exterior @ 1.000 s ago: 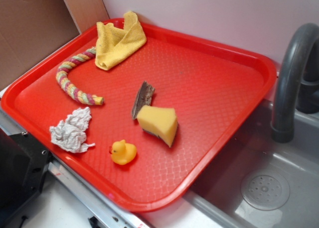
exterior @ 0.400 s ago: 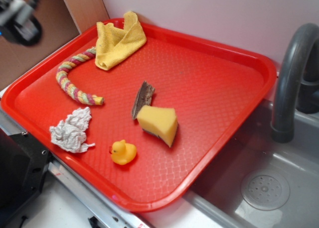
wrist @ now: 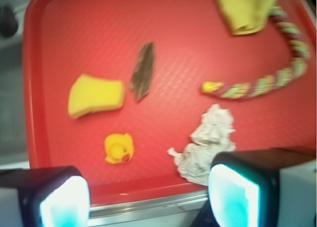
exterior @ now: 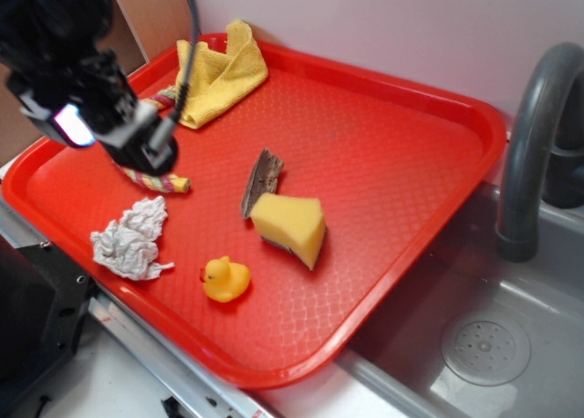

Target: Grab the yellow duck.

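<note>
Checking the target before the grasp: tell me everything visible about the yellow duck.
The yellow duck is small, glossy and rubbery-looking, with a round head and orange beak. It sits upright on the red tray near its front edge, between the crumpled paper and the sponge, touching neither. Nothing grips it.

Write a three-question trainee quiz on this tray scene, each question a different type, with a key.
1. True or false: the end effector grips the duck.
2. What lies nearest the sponge? A) cloth B) brown bark piece C) rope
3. Fill in: the crumpled paper lies on the red ____.

Key: 1 false, its fingers are apart and hold nothing; 2 B; 3 tray.
</note>
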Tool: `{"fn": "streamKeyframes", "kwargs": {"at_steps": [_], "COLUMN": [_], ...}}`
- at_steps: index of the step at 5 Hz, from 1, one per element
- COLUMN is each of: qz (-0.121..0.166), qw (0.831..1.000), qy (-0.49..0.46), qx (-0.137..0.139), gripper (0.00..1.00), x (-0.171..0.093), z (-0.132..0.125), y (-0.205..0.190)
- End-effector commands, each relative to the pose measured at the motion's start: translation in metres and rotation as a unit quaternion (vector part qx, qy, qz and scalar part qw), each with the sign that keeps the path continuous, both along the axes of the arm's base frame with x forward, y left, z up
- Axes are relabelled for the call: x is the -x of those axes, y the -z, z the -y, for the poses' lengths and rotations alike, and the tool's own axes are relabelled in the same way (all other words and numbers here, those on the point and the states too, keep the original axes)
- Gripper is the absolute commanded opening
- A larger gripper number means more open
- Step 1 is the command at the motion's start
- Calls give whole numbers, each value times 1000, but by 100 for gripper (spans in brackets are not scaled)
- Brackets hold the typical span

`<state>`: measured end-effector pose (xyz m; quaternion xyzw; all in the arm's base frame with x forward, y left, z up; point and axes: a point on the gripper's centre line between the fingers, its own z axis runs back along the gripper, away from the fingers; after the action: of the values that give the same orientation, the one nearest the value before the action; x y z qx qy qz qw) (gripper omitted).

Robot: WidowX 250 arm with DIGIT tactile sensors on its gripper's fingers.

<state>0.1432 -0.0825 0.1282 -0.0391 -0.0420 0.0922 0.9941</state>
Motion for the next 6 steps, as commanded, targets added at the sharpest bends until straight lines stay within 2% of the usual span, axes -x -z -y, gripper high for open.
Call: {"fn": "streamKeyframes", "kwargs": {"at_steps": [1, 3, 4, 5, 6], "qz": [-7, -65, -69, -69, -71], "qw": [999, 995, 993, 995, 995], "qy": [47, 80, 93, 65, 75], "qx": [11, 10, 0, -6, -14], "gripper": [100, 100, 100, 100, 0], "x": [-7, -8, -7, -7, -7], "z": [18, 29, 34, 34, 34], "y": [43, 89, 102, 109, 113]}}
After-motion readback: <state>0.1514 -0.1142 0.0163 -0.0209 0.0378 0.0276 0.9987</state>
